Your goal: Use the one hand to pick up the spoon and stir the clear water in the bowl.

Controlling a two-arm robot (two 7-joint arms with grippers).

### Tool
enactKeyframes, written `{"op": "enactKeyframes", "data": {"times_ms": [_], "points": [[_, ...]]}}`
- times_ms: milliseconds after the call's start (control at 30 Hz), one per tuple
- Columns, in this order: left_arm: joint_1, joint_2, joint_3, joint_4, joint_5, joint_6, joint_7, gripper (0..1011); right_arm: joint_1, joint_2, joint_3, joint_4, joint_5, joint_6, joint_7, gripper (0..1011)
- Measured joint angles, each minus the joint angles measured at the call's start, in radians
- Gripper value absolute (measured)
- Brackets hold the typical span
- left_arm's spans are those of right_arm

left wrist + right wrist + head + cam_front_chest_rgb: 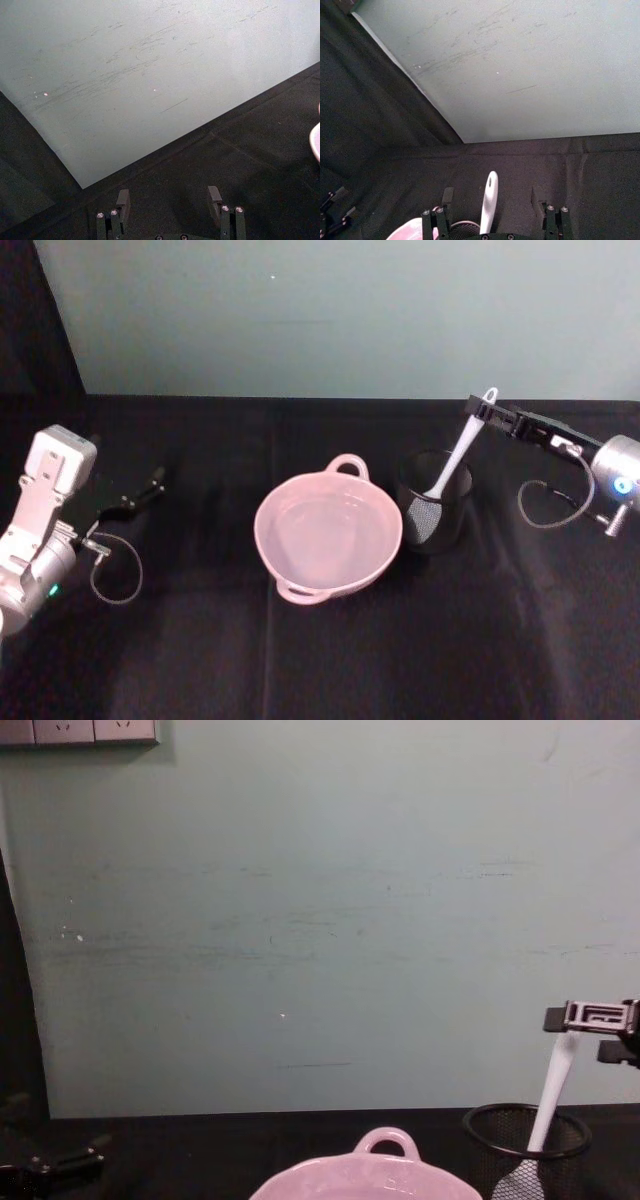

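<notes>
The white spoon [455,465] stands tilted in a black wire-mesh cup [435,508], its head down inside and its handle tip up. My right gripper [484,412] is at the top of the handle. In the right wrist view the spoon [489,202] rises between the two spread fingers of the gripper [490,196], which is open and not touching it. From the chest, the gripper [585,1017] sits over the spoon [553,1085]. The pale pink bowl [266,540] with clear water lies just left of the cup. My left gripper [140,495] rests open at the far left.
A black cloth covers the table [320,670], ending at a pale green wall [340,310] behind. The cup [525,1140] nearly touches the bowl's [380,1160] right rim. Cable loops hang by both wrists. A bit of the bowl [316,142] edges into the left wrist view.
</notes>
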Motion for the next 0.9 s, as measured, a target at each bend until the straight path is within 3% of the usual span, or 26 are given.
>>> {"op": "enactKeyframes", "data": {"times_ms": [333,700,900], "points": [[0.0,0.0,0.0,0.0,0.0,0.0,0.0,1011,0.053,-0.029,-0.055,0.079,-0.011,-0.044,0.0,998],[0.0,0.0,0.0,0.0,0.0,0.0,0.0,1011,0.053,-0.028,-0.053,0.078,-0.012,-0.04,0.002,994],[0.0,0.0,0.0,0.0,0.0,0.0,0.0,1011,0.053,-0.028,-0.052,0.077,-0.012,-0.038,0.002,895]]}}
